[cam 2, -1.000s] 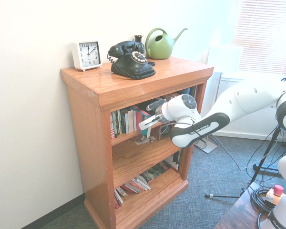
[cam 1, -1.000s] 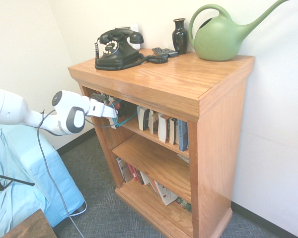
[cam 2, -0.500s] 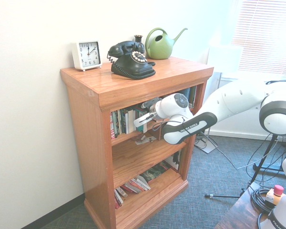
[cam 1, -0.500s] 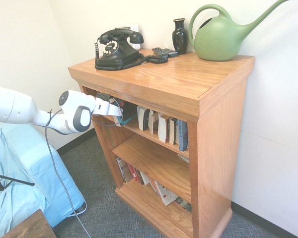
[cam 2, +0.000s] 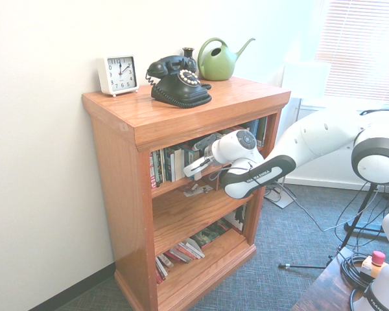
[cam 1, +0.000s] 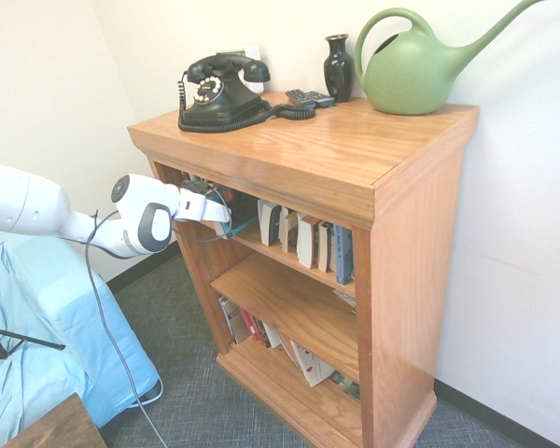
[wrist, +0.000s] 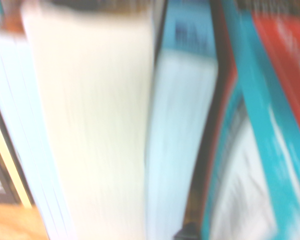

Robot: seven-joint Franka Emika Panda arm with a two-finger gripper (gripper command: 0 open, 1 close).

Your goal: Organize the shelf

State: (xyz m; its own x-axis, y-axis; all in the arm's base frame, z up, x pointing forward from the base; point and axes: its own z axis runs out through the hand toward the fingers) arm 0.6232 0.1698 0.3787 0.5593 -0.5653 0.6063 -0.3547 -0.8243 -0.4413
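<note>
The shelf (cam 1: 355,177) stands against the white wall, and the gripper (cam 2: 193,170) reaches into its top tier, at the row of upright books (cam 2: 172,163). In the first exterior view the gripper (cam 1: 220,211) is just under the thick overhanging top board, near the side panel that is closer to the arm. The fingers are partly open and opening; if they are holding a book, the pictures do not show it clearly, so it cannot be told.

The shelf is of honey-brown wood with visible grain and a smooth, a little shiny surface. It has solid side panels and three inner tiers. On its flat top stand a black rotary telephone (cam 1: 222,91) with a coiled cord, a dark glossy vase (cam 1: 338,66), a green plastic watering can (cam 1: 415,67) with a long spout, and a white square clock (cam 2: 117,74) with black numbers.

The wrist view is blurred: white page edges (wrist: 97,130) and teal and red covers (wrist: 270,110) are seen from very close. No writing there can be read.
</note>
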